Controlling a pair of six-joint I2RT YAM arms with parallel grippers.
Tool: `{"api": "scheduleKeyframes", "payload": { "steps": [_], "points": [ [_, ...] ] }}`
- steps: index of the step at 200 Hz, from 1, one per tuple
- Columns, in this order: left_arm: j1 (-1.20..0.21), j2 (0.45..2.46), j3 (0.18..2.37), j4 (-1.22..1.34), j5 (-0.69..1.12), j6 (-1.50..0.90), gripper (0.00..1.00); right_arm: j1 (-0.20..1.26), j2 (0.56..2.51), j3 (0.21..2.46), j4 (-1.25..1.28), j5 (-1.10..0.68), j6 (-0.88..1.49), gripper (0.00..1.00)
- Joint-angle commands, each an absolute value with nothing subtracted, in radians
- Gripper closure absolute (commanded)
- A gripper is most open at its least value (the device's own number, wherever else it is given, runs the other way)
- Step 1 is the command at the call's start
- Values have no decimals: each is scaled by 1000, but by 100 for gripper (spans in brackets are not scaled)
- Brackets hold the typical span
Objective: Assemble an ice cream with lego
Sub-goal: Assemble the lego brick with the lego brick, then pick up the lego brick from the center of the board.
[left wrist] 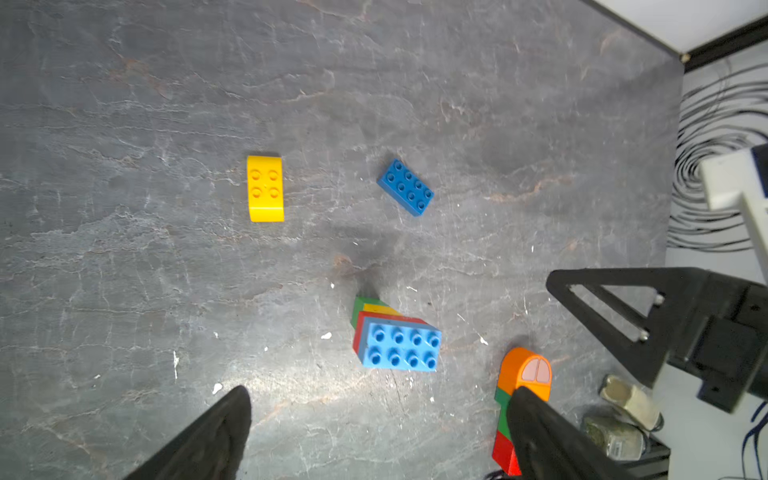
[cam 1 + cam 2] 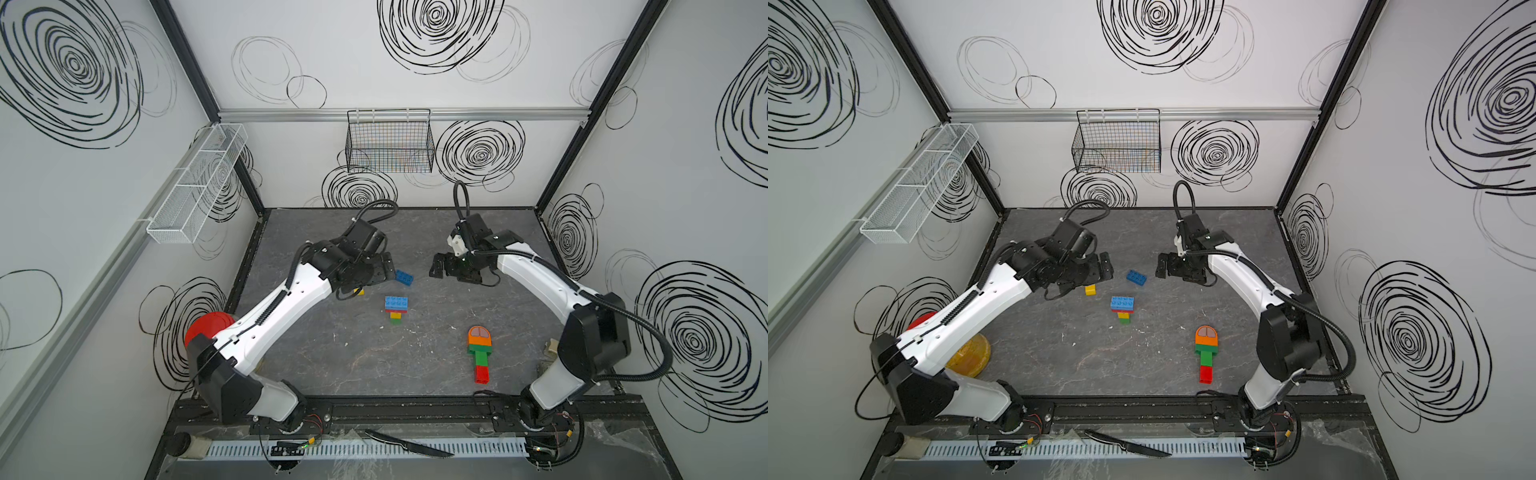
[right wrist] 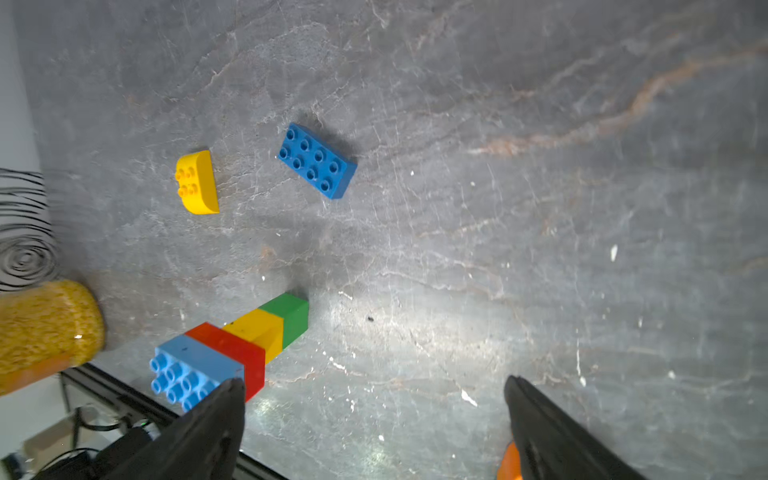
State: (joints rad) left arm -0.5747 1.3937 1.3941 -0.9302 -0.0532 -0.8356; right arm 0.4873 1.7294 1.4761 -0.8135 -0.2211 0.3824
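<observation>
Hidden: yellow dome brick (image 2: 360, 292) mostly under the left arm (image 2: 291, 299) in a top view; whole in both wrist views.
Lego: blue brick (image 2: 404, 277) loose, near the upright four-colour stack (image 2: 396, 308) mid-table; orange-topped ice cream (image 2: 480, 353) lying near the right arm (image 2: 536, 274).
Fingers: left gripper (image 1: 380, 399), right gripper (image 3: 376, 386) spread wide, empty.
Foreground: knife (image 2: 409, 444).

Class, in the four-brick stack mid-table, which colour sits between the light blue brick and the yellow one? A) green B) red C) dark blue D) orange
B: in the stack, the red brick lies directly between the light blue brick and the yellow brick.
</observation>
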Motion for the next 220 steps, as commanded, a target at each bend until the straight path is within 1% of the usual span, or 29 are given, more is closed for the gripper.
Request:
{"api": "scheduleKeyframes", "payload": {
  "steps": [1, 23, 57, 85, 116, 142, 161, 186, 220],
  "points": [
    [-501, 1349, 1301, -830, 17, -767, 1, 545, 1850, 1621, -857, -103, 297, 0],
    [-427, 1295, 1231, -825, 47, -723, 1, 591, 1994, 1761, -904, -31, 264, 0],
    [-322, 1217, 1125, -805, 99, -690, 1, 631, 2147, 1898, -921, -9, 237, 0],
    [-264, 1169, 1057, -792, 129, -672, 1, 666, 2258, 2024, -969, 20, 200, 0],
    [-224, 1138, 1006, -784, 151, -667, 1, 690, 2352, 2106, -997, 39, 169, 0],
    [-206, 1126, 991, -787, 158, -661, 1, 707, 2400, 2146, -1006, 54, 155, 0],
    [-199, 1122, 982, -788, 158, -660, 1, 713, 2427, 2162, -1012, 64, 152, 2],
    [-195, 1118, 977, -793, 157, -661, 1, 711, 2442, 2156, -1027, 110, 171, 12],
    [-194, 1111, 972, -799, 152, -667, 1, 673, 2409, 2097, -1025, 137, 235, 16]
  ]
}}
